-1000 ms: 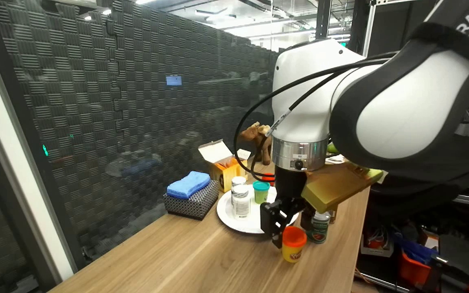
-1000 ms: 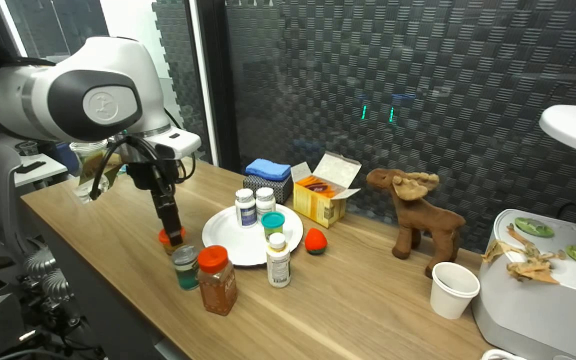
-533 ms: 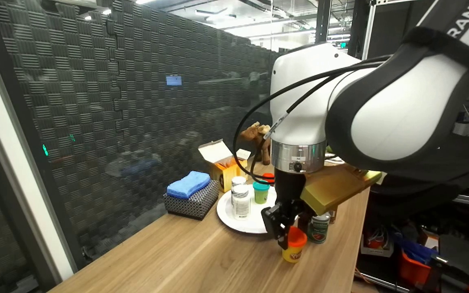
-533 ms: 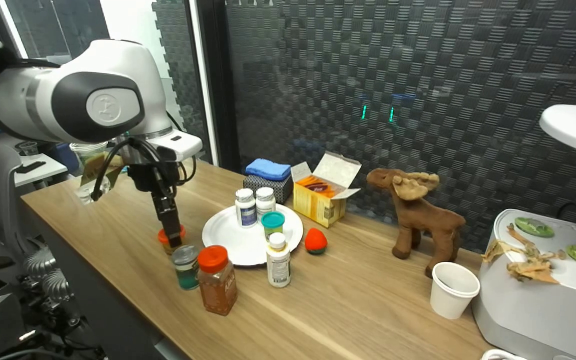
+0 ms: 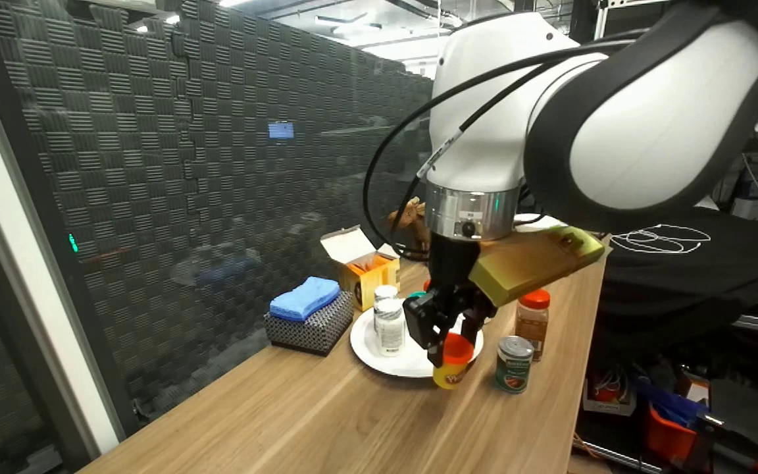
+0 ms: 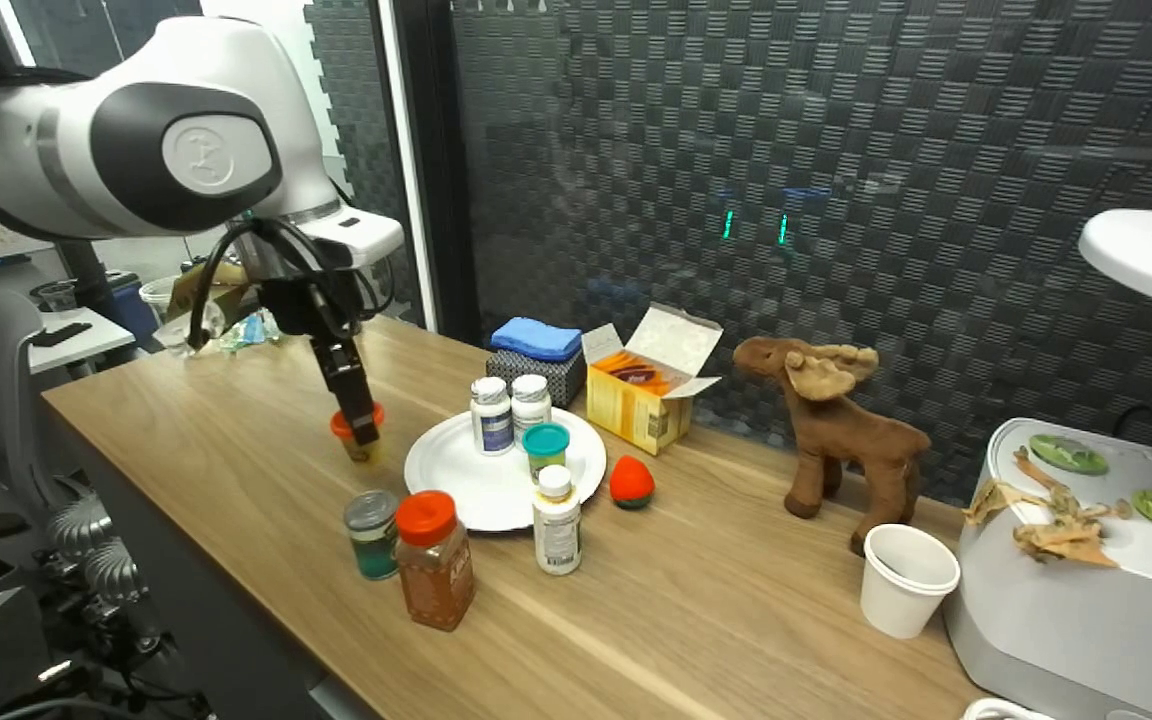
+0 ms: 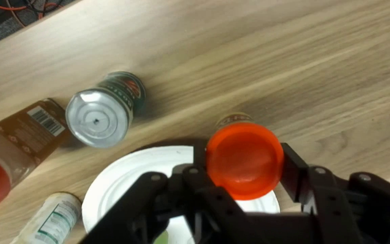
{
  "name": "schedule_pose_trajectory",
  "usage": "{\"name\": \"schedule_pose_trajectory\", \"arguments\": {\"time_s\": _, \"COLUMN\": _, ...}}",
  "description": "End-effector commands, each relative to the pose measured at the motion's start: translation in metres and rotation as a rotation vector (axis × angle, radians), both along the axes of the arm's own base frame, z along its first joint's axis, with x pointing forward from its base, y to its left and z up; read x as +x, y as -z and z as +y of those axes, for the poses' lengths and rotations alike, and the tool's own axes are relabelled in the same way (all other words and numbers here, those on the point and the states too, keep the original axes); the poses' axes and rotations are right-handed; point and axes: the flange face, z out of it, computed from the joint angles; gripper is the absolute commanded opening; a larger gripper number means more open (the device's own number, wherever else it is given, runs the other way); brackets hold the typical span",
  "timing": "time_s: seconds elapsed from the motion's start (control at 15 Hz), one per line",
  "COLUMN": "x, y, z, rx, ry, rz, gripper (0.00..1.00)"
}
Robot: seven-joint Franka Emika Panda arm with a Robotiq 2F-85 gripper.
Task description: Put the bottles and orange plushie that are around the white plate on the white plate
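Observation:
My gripper (image 7: 244, 162) is shut on a yellow jar with an orange lid (image 5: 451, 376), raised off the table beside the white plate (image 6: 446, 485). Two white bottles (image 6: 492, 422) and a teal-topped jar (image 6: 546, 442) stand on the plate. A white-capped bottle (image 6: 558, 535) stands on the table against or close to the plate's near rim; contact is unclear. The red-capped jar (image 6: 436, 575) and a green can with a silver top (image 6: 373, 545) stand upright on the table. On the plate's far side lies the orange plushie (image 6: 631, 482), mostly hidden in an exterior view.
Behind the plate are a blue cloth (image 6: 536, 339) on a dark patterned box (image 5: 316, 328) and an open yellow carton (image 6: 636, 405). A brown plush moose (image 6: 846, 440), paper cups (image 6: 901, 590) and a grey appliance (image 6: 1086, 610) stand farther along the table.
My gripper has closed on the orange-lidded jar and lifted it from the table, carrying it away from the green can. The other objects have not moved.

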Motion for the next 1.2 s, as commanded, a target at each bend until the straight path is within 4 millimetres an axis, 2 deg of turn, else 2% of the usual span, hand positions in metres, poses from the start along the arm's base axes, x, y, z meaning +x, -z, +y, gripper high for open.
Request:
{"name": "schedule_pose_trajectory", "arguments": {"time_s": 0.0, "x": 0.021, "y": -0.020, "z": -0.003, "rx": -0.023, "ry": 0.013, "rz": -0.059, "gripper": 0.29}}
{"name": "schedule_pose_trajectory", "arguments": {"time_s": 0.33, "x": 0.050, "y": -0.014, "z": -0.020, "rx": -0.066, "ry": 0.010, "rz": -0.085, "gripper": 0.29}}
{"name": "schedule_pose_trajectory", "arguments": {"time_s": 0.6, "x": 0.066, "y": 0.002, "z": -0.030, "rx": -0.071, "ry": 0.017, "rz": -0.061, "gripper": 0.29}}
{"name": "schedule_pose_trajectory", "arguments": {"time_s": 1.13, "x": 0.076, "y": 0.041, "z": -0.031, "rx": -0.061, "ry": -0.010, "rz": -0.009, "gripper": 0.29}}
